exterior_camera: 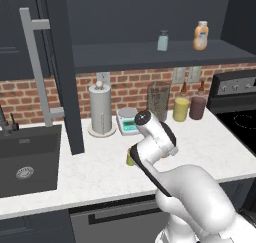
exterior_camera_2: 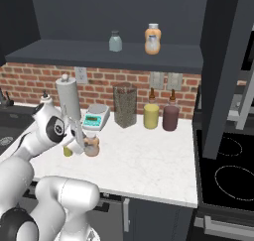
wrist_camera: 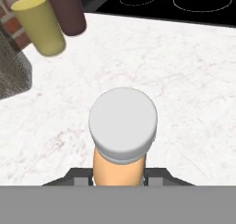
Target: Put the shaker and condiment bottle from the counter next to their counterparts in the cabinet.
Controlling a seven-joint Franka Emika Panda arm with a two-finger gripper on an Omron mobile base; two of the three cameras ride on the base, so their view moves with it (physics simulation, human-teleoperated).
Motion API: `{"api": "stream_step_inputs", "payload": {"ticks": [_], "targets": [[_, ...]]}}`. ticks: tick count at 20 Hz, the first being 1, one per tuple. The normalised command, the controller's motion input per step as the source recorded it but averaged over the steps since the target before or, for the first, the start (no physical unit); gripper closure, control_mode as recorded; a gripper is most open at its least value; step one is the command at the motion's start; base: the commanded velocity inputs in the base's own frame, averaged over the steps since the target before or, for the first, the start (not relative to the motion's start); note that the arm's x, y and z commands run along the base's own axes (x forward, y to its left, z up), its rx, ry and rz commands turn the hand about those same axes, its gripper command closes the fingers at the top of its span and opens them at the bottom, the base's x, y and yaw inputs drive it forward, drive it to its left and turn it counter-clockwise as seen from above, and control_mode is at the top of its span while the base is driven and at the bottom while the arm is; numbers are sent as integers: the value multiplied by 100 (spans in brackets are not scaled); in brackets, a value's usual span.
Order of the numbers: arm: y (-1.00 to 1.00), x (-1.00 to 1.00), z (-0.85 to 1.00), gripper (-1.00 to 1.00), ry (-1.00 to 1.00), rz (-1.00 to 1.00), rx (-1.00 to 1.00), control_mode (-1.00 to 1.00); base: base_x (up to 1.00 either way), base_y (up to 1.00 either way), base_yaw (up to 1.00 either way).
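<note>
Our claw (wrist_camera: 120,176) grips the small orange condiment bottle (wrist_camera: 120,140) low over the white marble desk (wrist_camera: 184,89); its upright axis must rise toward the dark cabinet shelf (exterior_camera_2: 99,56) at twelve o'clock.

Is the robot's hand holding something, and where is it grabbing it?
Yes. The gripper is shut on the orange bottle, grabbing its body just below the cap.

Shaker (exterior_camera: 130,160) mostly behind the arm; condiment bottle's (wrist_camera: 120,165) lower body cut off.
</note>
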Motion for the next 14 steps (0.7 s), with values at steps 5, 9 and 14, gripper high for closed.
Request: {"api": "stream_step_inputs", "payload": {"ticks": [5, 9, 14], "targets": [[-7, 0, 26, 100, 0, 12, -10, -100, 0, 0, 0], [-3, -3, 19, 100, 0, 8, -13, -100, 0, 0, 0], [0, -8, 36, 100, 0, 3, -9, -100, 0, 0, 0]]}}
